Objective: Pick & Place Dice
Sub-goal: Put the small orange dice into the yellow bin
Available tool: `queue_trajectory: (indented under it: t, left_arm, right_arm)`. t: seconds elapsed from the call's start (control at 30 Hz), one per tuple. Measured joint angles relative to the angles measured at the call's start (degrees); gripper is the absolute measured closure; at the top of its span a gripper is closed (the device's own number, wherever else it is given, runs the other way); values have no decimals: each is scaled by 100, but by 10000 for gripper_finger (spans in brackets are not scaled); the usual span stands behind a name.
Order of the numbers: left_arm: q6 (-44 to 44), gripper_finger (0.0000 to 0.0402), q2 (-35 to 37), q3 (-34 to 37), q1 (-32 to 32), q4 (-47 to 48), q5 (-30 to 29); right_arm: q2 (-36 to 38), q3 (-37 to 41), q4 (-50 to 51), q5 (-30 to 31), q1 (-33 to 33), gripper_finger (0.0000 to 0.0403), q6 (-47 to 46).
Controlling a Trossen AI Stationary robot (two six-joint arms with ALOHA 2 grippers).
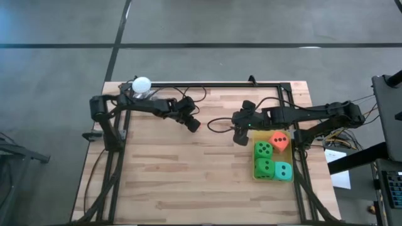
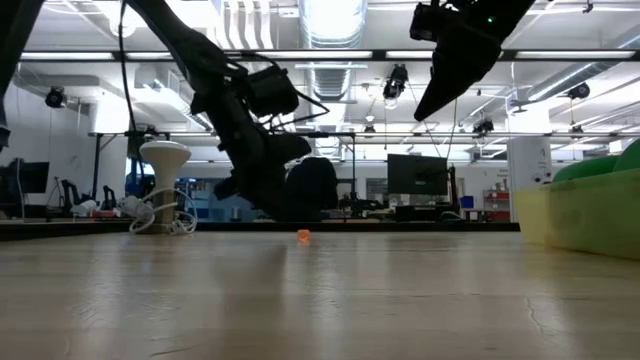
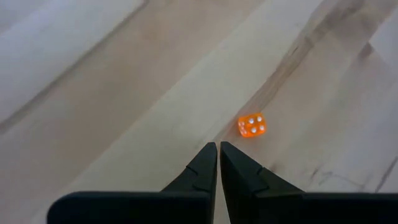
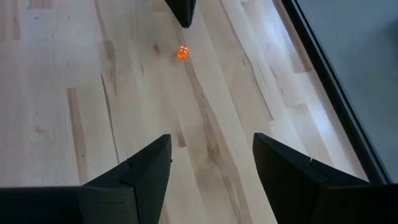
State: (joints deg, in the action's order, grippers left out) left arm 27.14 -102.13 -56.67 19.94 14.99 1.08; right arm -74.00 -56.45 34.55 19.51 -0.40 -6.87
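Left wrist view: white-pipped orange die (image 3: 252,125)

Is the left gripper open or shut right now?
Shut. The left gripper shows its two fingertips pressed together with nothing between them, just short of the small orange die.

Inside a robotics lab: ceiling strip lights (image 2: 330,15), exposed ducts, dark monitors (image 2: 418,178) on far desks, a wooden worktop (image 1: 188,169) over grey concrete floor (image 1: 207,25).

Bare table (image 1: 188,176) across the middle and front, stacked dice (image 1: 271,160) crowding the right edge, tiny orange die (image 4: 182,53) lying mid-table
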Motion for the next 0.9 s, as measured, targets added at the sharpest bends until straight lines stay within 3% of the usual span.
queue_trajectory:
  t: [0.9]
  left_arm:
    - [-2, 376, -454, -124, -170, -295, 40]
  right_arm:
    - [0, 0, -67, -107, 2, 182, -58]
